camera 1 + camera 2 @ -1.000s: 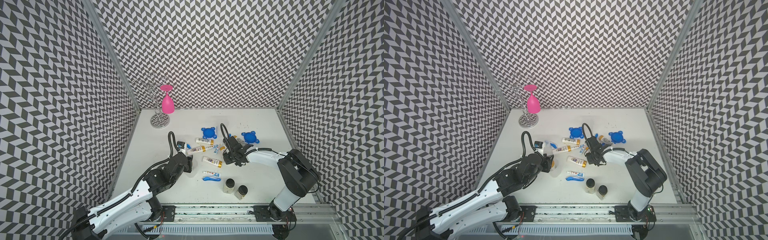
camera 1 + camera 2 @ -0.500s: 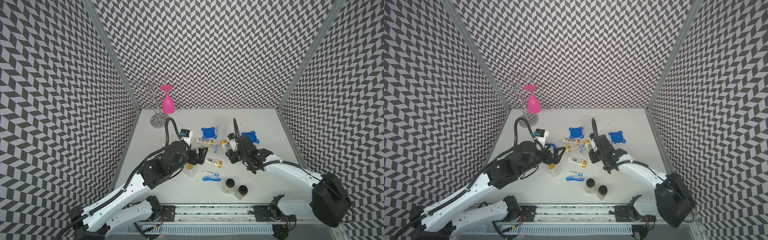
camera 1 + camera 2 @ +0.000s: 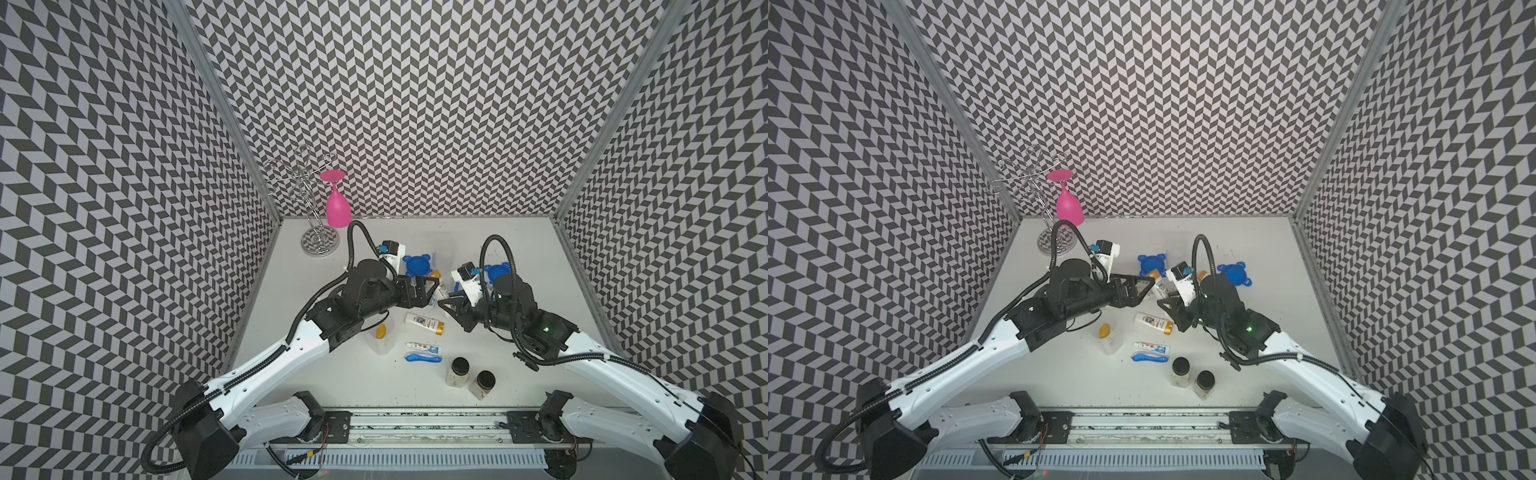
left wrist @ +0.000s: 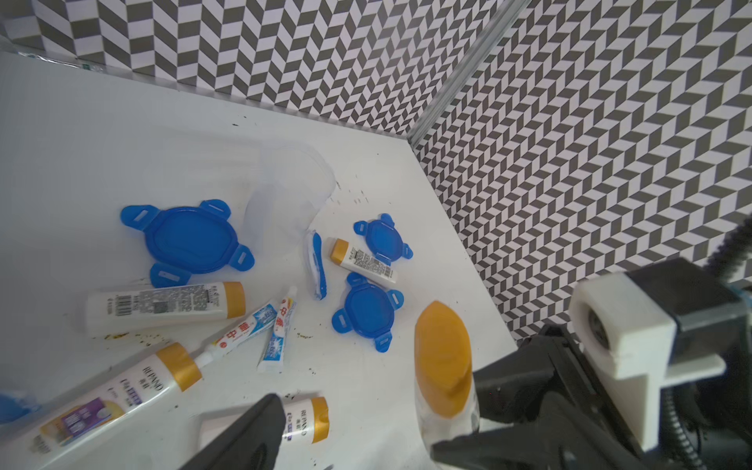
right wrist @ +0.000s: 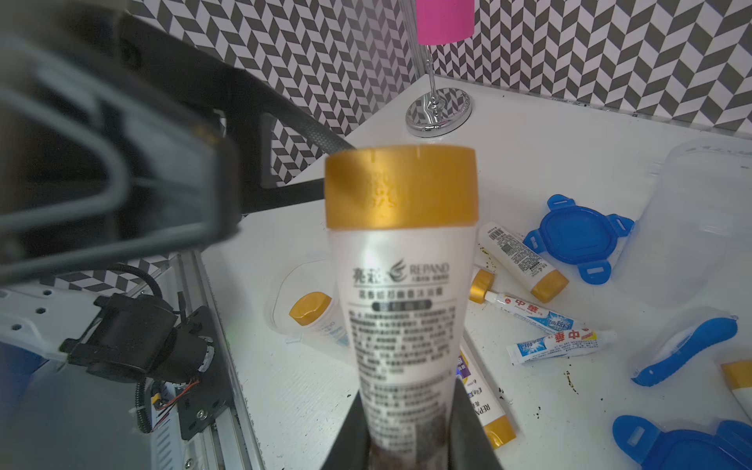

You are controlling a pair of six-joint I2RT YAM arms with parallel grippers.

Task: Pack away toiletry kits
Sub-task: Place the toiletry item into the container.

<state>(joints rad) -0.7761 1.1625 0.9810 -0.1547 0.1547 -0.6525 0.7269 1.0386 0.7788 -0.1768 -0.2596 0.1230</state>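
Note:
In the right wrist view my right gripper (image 5: 407, 439) is shut on the lower end of a white bottle (image 5: 401, 285) with a gold cap, held cap up above the table. My left gripper (image 4: 354, 423) is open wide, and that bottle (image 4: 443, 358) stands close beside one of its fingers. In a top view the two grippers (image 3: 430, 293) (image 3: 445, 302) meet mid-table. A clear tub (image 3: 382, 338) holds another gold-capped bottle. A second clear tub (image 4: 285, 191), blue lids (image 4: 187, 240), toothpaste tubes (image 4: 278, 329), toothbrushes (image 4: 317, 264) and more bottles (image 4: 162, 305) lie around.
Two black-capped jars (image 3: 457, 371) (image 3: 482, 384) stand near the front edge, beside a toothpaste tube (image 3: 424, 345) and a toothbrush (image 3: 423, 357). A pink wine glass (image 3: 337, 203) hangs on a wire rack (image 3: 318, 245) in the back left corner. Patterned walls close three sides.
My left gripper has opened and moved right and up toward the middle. The right arm has swung out and lifted its bottle off the table.

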